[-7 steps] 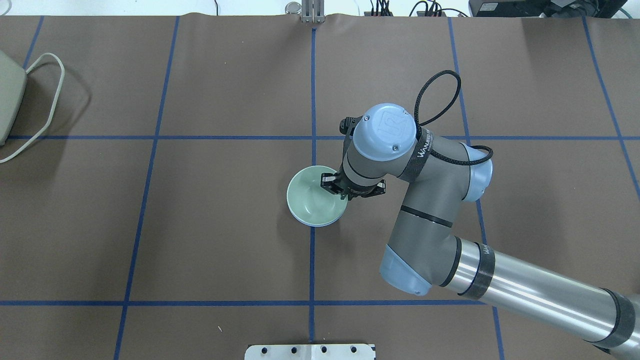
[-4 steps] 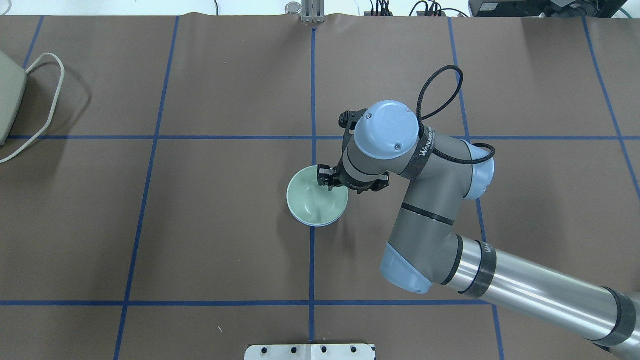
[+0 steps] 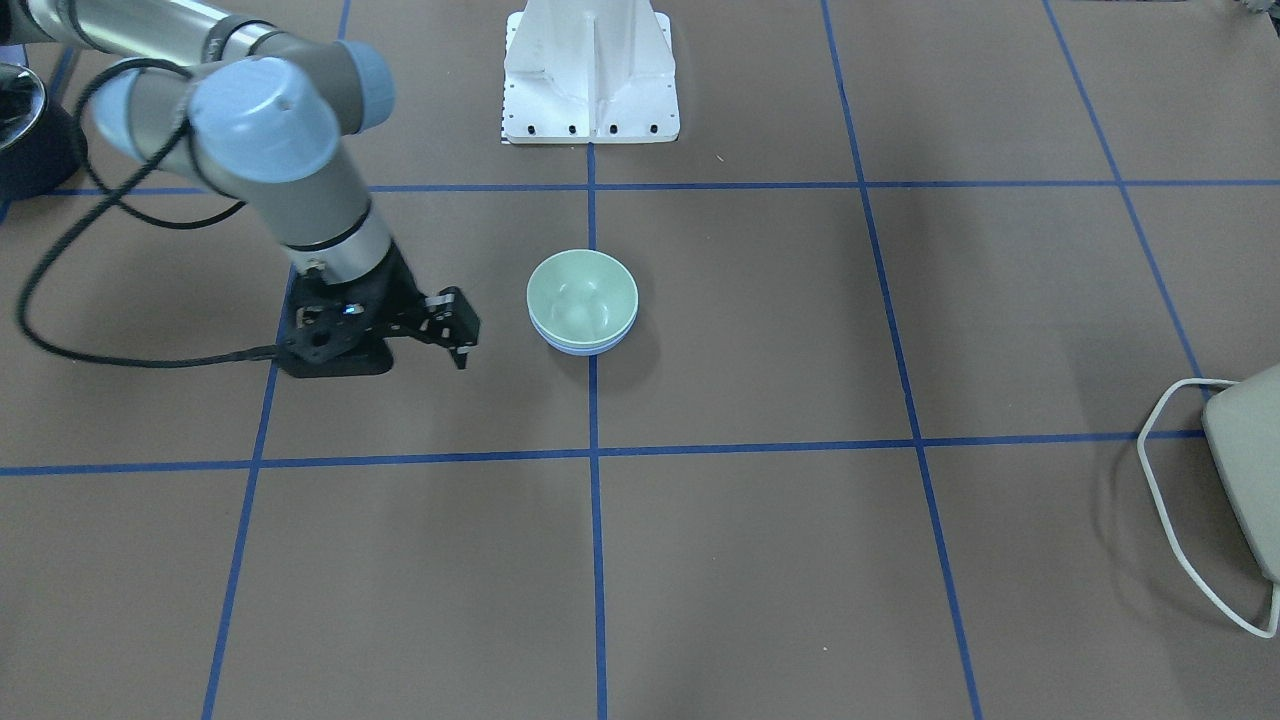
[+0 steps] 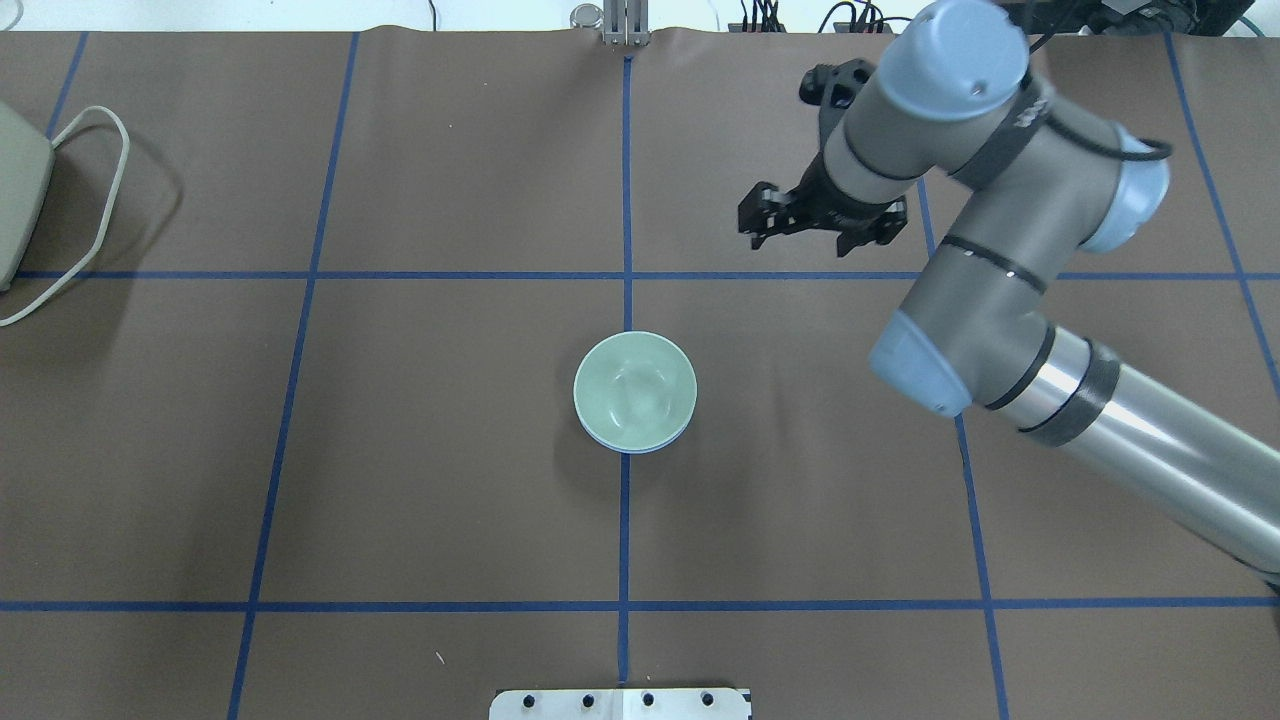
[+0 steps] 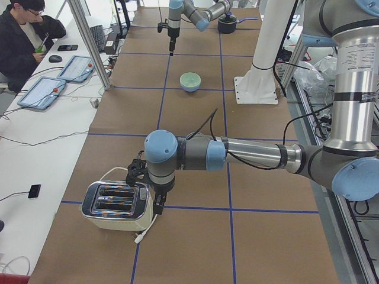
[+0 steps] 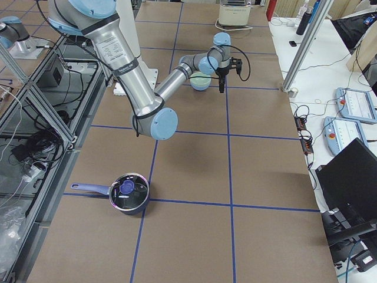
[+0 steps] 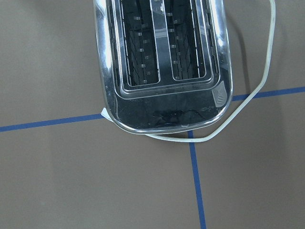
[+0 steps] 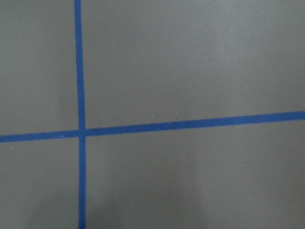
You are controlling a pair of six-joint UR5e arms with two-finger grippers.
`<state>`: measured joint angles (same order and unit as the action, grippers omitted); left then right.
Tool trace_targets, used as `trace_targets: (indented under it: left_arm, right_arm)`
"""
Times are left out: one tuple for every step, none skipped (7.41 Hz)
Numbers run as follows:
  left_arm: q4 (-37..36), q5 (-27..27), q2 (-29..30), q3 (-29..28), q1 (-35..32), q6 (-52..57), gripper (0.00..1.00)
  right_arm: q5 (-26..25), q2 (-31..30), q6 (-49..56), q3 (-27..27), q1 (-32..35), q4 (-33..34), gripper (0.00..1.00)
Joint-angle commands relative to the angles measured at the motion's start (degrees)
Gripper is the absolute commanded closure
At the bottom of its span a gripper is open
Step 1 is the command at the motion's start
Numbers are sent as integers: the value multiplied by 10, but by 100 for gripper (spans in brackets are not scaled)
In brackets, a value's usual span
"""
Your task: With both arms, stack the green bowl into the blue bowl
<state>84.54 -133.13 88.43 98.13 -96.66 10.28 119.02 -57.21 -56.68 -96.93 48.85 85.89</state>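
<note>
The green bowl (image 4: 634, 388) sits nested in the blue bowl (image 4: 640, 446) at the table's middle, and only the blue rim shows beneath it. Both also show in the front view, the green bowl (image 3: 582, 296) above the blue rim (image 3: 586, 348). My right gripper (image 4: 800, 232) is open and empty, raised over the table and well apart from the bowls, on their far right; it also shows in the front view (image 3: 462, 350). My left gripper (image 5: 157, 207) hangs by the toaster at the table's left end; it is open.
A silver toaster (image 7: 162, 62) with a white cord stands at the left end (image 4: 15, 190). A dark pot (image 6: 129, 191) with a blue handle sits at the right end. The white robot base (image 3: 592, 70) is at the near edge.
My right gripper has let go of the green bowl's rim, risen, and moved away to the far right. The bowls stay nested in place.
</note>
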Motion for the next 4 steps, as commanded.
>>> trace_targets:
  left_arm:
    - [0, -5, 2, -7, 2, -44, 2]
    - [3, -37, -3, -7, 2, -80, 2]
    - [1, -40, -3, -3, 2, -77, 2]
    - [3, -36, -1, -2, 2, -74, 2]
  right_arm:
    - [56, -69, 214, 10, 132, 2, 0]
    - [64, -106, 289, 20, 182, 2, 0]
    - [74, -153, 363, 24, 226, 2, 0]
    - [75, -211, 440, 24, 266, 0, 0]
